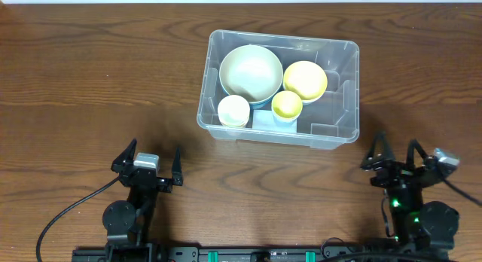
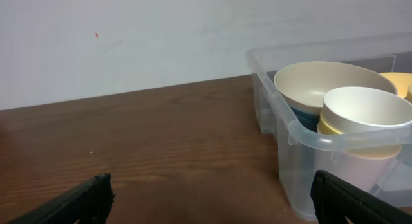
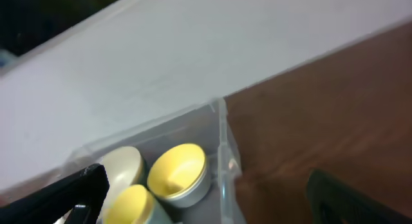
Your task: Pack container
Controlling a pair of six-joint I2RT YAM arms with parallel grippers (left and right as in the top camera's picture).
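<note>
The clear plastic container [image 1: 343, 81] stands at the back centre of the table. Inside it are a large cream bowl [image 1: 251, 72], a yellow bowl [image 1: 305, 80], a small cream cup [image 1: 233, 110] and a small yellow cup [image 1: 287, 105], with a white label [image 1: 263, 120] at its front wall. My left gripper [image 1: 154, 166] is open and empty near the front left. My right gripper [image 1: 399, 158] is open and empty near the front right. The left wrist view shows the container [image 2: 290, 130] with the cream bowl [image 2: 322, 85] and cup [image 2: 367, 111]. The right wrist view shows the container's corner [image 3: 222, 140] and the yellow bowl [image 3: 177, 169].
The dark wooden table [image 1: 90, 81] stretches to a white wall [image 2: 129, 37] at the back. Black cables run from both grippers out towards the sides.
</note>
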